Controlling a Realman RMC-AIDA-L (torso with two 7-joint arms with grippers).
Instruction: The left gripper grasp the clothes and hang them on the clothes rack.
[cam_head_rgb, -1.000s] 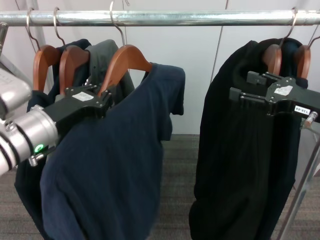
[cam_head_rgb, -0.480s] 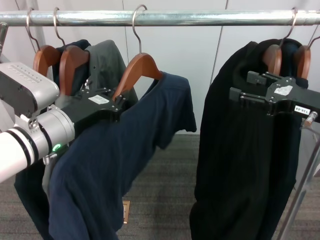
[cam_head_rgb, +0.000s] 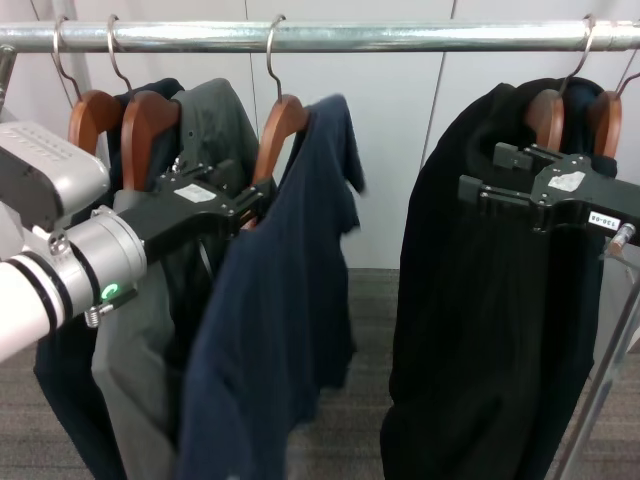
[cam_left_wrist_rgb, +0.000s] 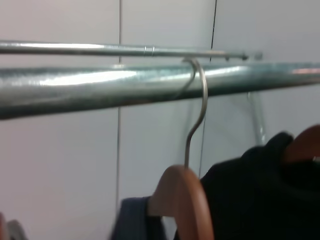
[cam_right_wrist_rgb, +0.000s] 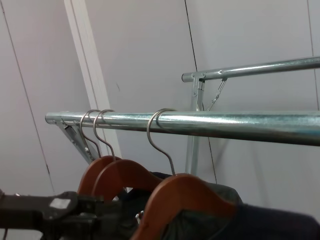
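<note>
Navy blue cloth was the first thing I saw: the short-sleeved T-shirt (cam_head_rgb: 285, 300) hung edge-on from its brown wooden hanger (cam_head_rgb: 278, 125), so I could not see any print on its front. The hanger's silver hook (cam_head_rgb: 271, 55) sat over the long shiny silver rail of the clothes rack (cam_head_rgb: 400, 35). In the left wrist view I saw that same hook (cam_left_wrist_rgb: 196, 107) looped over the rail (cam_left_wrist_rgb: 100, 87), with the top of the hanger (cam_left_wrist_rgb: 180, 200) just below it.

My black flat left gripper (cam_head_rgb: 245, 205) with its white sticker reached in from the left on its silver wrist with the green light. Its tips were pressed against the hanger and the T-shirt's shoulder. Dark cloth hid the fingertips, so I could not tell if they gripped or had let go.

A grey jacket (cam_head_rgb: 140, 330) hung just to the left of the T-shirt, partly hidden behind my arm. Two more wooden hangers (cam_head_rgb: 120, 120) sat there too.

My right gripper (cam_head_rgb: 530, 185), black with a small white label, hung in front of the long black garments (cam_head_rgb: 490, 300) on the right. I could make out its open fingers against the black cloth.
</note>
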